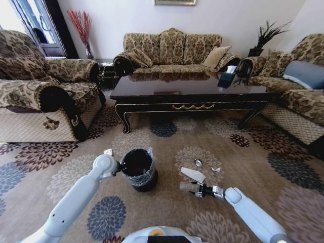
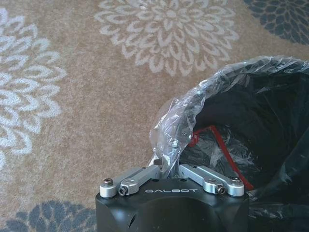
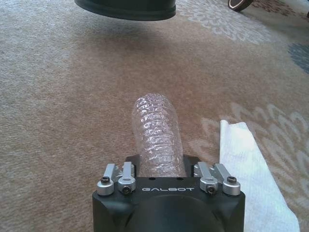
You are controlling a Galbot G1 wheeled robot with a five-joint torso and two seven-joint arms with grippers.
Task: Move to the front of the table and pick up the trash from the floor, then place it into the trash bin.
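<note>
Bottle between the right gripper's open jaws, bin steadied by the left

Right gripper is closing on the clear bottle, still lying on the carpet at the trash bin's three o'clock (cap end hidden). Left gripper pinches the bin's bag rim, likely steadying it. White paper lies just beyond; the tiny round item is hard to make out.

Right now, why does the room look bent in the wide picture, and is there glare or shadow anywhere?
Head view: a wide lens bows the sofas and walls outward at the edges; the glossy table mirrors the sofa behind it, and the window at upper left is washed out. Left wrist view: the bin's bag liner glints with white highlights. Right wrist view: a soft shadow lies on the carpet under the bin.
</note>
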